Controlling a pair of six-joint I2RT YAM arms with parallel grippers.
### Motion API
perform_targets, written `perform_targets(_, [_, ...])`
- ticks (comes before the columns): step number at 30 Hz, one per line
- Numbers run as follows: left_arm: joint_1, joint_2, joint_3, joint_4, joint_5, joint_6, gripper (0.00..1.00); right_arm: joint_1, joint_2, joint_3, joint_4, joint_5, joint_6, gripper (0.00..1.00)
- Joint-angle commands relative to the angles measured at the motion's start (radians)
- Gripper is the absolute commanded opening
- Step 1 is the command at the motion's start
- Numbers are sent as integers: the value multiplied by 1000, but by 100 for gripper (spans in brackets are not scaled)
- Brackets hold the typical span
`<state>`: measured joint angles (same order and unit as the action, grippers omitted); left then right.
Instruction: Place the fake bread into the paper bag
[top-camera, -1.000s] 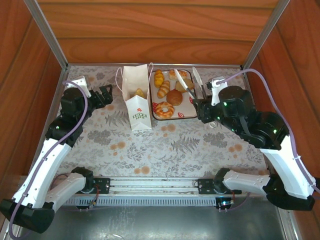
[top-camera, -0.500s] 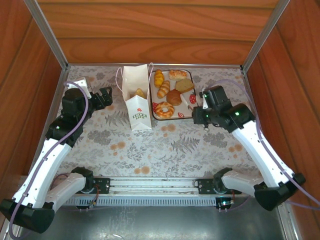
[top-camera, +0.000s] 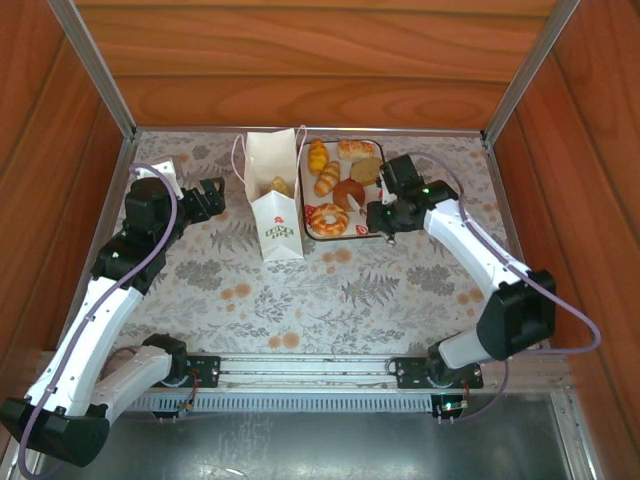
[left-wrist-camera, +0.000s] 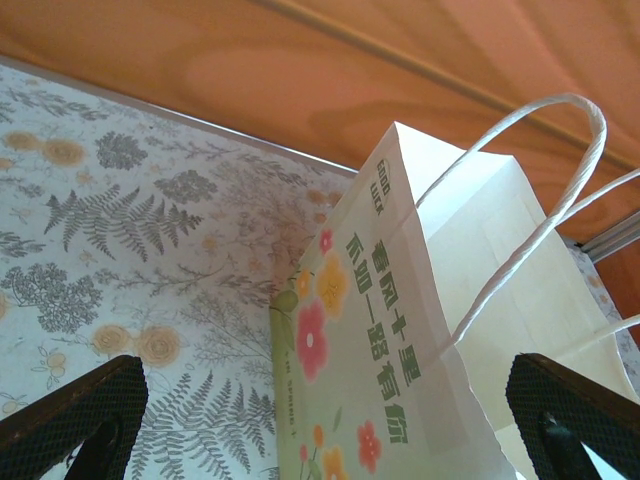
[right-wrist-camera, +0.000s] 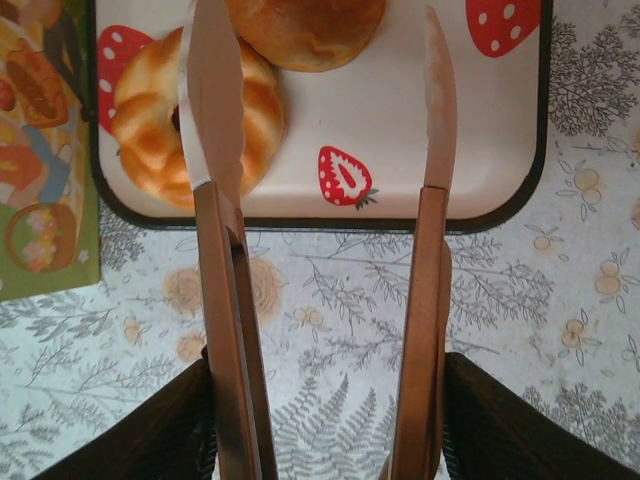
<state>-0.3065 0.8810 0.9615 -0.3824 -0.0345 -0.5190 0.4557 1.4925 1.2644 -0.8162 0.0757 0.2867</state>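
The white paper bag (top-camera: 274, 205) stands upright left of the strawberry-print tray (top-camera: 350, 236), with one golden pastry (top-camera: 280, 186) inside its mouth. On the tray lie a glazed donut (top-camera: 329, 219), a brown bun (top-camera: 349, 193), a toast slice (top-camera: 366, 170) and croissants (top-camera: 327, 178). My right gripper (top-camera: 386, 216) (right-wrist-camera: 327, 372) holds tongs (right-wrist-camera: 215, 110). Their blades stand apart over the tray's near edge: one across the donut (right-wrist-camera: 140, 120), the other over bare tray (right-wrist-camera: 400, 90), nothing pinched. The bun (right-wrist-camera: 305, 30) lies just beyond. My left gripper (top-camera: 212, 192) (left-wrist-camera: 325, 425) is open, facing the bag (left-wrist-camera: 420, 330).
Wooden walls and metal posts close in the floral tablecloth (top-camera: 360, 290) on three sides. The bag's cord handles (left-wrist-camera: 540, 200) stick up towards my left wrist. The bag's printed side (right-wrist-camera: 40, 150) stands close to the left tong blade.
My right arm has swung left from beside the tray and dropped towards the tray's near right corner, bringing the tongs over the donut. My left arm has stayed put.
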Motion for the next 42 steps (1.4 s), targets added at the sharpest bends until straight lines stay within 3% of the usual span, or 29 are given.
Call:
perform_targets(1, [7,-11,-8,-11,29,18,98,-11,38,55,57,-14,-24,60])
perform_targets(20, [8,18,19,-26,13,46,98,-23,260,190,62,-30,-59,67])
perform_targets(37, [7,20,20,-31,20,56,98,-26,353,261,9,-32,-71,66])
perform_targets(42, [7,34,47,-39,41,72,97,-27,367,283,-30,-28,-72,61])
